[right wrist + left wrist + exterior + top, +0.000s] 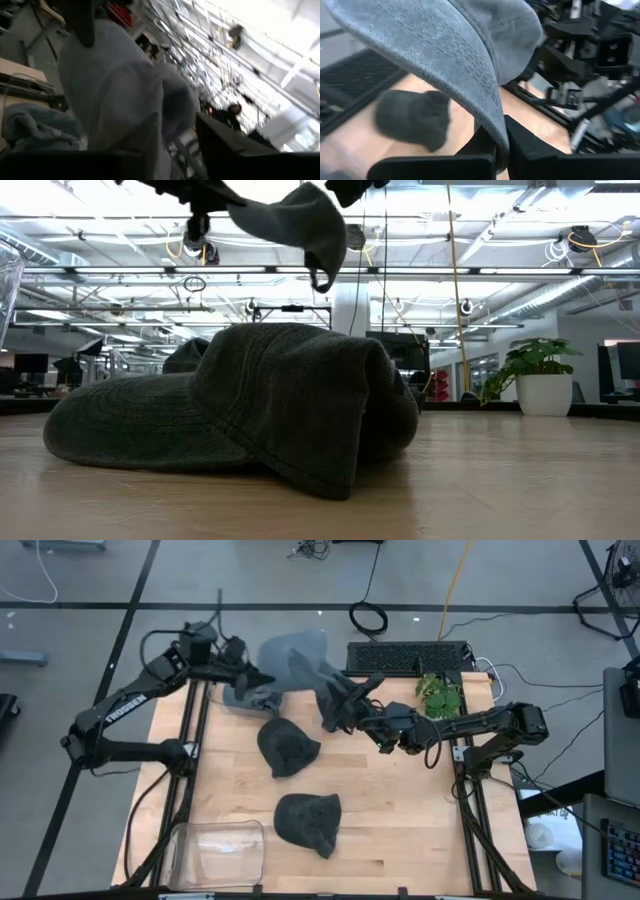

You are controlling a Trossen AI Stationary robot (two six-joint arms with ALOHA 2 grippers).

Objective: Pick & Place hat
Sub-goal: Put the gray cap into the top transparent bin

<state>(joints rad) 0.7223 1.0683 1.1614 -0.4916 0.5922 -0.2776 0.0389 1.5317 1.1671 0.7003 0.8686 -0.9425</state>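
Dark woven hat (240, 415) lies slumped; left gripper (500, 150) pinches grey hat (445, 50).

1. Bright ceiling lights (470, 200) flood the low view, leaving the foreground hat (240, 405) dark.
2. Both wrist views are motion-blurred.
3. The worktop (400, 810) is evenly lit, with soft shadows.

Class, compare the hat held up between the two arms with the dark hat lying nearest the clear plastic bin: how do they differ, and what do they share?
The lifted hat is a lighter blue-grey; the near hat is dark charcoal. The lifted hat hangs above the table's far edge, with the left gripper shut on it, while the near hat lies flat on the wood, untouched. The lifted hat is stretched out; the near hat is slumped. Both are soft fabric hats.
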